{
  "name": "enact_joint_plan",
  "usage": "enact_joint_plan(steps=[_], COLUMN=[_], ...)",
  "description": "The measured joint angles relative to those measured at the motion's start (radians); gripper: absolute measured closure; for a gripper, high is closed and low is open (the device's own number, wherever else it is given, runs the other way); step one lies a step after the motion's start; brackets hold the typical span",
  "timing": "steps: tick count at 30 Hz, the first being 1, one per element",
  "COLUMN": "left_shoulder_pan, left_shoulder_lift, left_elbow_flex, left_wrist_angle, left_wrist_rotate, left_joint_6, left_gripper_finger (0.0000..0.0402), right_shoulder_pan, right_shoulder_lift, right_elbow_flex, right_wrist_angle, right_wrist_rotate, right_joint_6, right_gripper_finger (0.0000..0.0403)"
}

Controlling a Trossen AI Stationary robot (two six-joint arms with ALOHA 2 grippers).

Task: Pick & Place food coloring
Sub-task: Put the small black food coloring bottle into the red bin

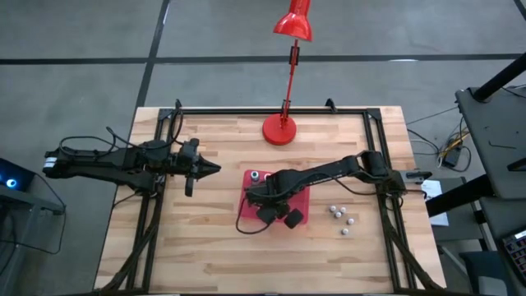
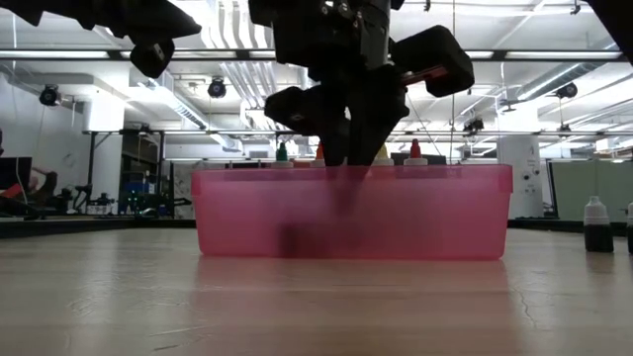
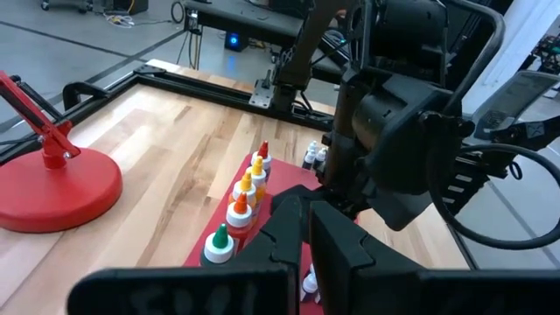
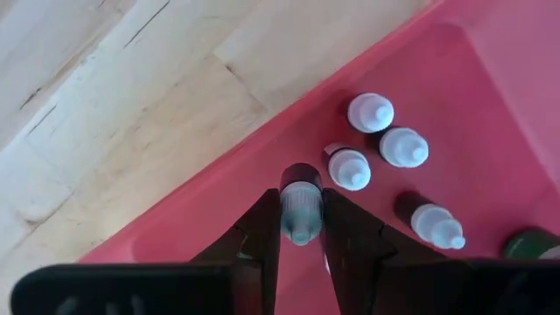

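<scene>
A red tray [image 1: 301, 200] lies mid-table. A row of tiny bottles with green [image 3: 219, 244], orange [image 3: 239, 210], yellow and red caps stands along one of its walls. Several dark bottles with white caps [image 4: 402, 146] stand on its floor. My right gripper [image 1: 261, 197] reaches down into the tray and is shut on one more white-capped bottle [image 4: 300, 213]. My left gripper [image 1: 215, 168] hovers shut and empty left of the tray, and it also shows in its own wrist view [image 3: 308, 241]. My right gripper pinches the white-capped bottle between its two fingers [image 4: 262, 223], on the sides of its cap end [image 4: 300, 203]. The fingers come from above, pointing down into the tray. The bottle stands upright, cap up, near the tray's wall; whether its base rests on the floor, I cannot tell.
Several more white-capped bottles [image 1: 340, 217] stand loose on the table right of the tray; two show in the low view [image 2: 594, 225]. A red desk lamp's base [image 1: 279, 130] sits at the far middle. A black frame [image 1: 271, 109] rims the table.
</scene>
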Motion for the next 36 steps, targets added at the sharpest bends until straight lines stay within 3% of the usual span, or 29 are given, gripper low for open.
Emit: enact_joint_plan(steps=[21,36], left_shoulder_pan=[0.0,0.0], left_shoulder_lift=[0.0,0.0], left_elbow_flex=[0.0,0.0], left_wrist_angle=[0.0,0.0], left_wrist_rotate=[0.0,0.0], left_joint_6=[0.0,0.0], left_gripper_finger=[0.0402,0.0402], right_shoulder_pan=[0.0,0.0], right_shoulder_lift=[0.051,0.051], right_elbow_flex=[-0.001,-0.001], right_wrist_angle=[0.0,0.002], right_wrist_rotate=[0.003,0.003], right_joint_6=[0.002,0.003], right_gripper_finger=[0.0337,0.0308])
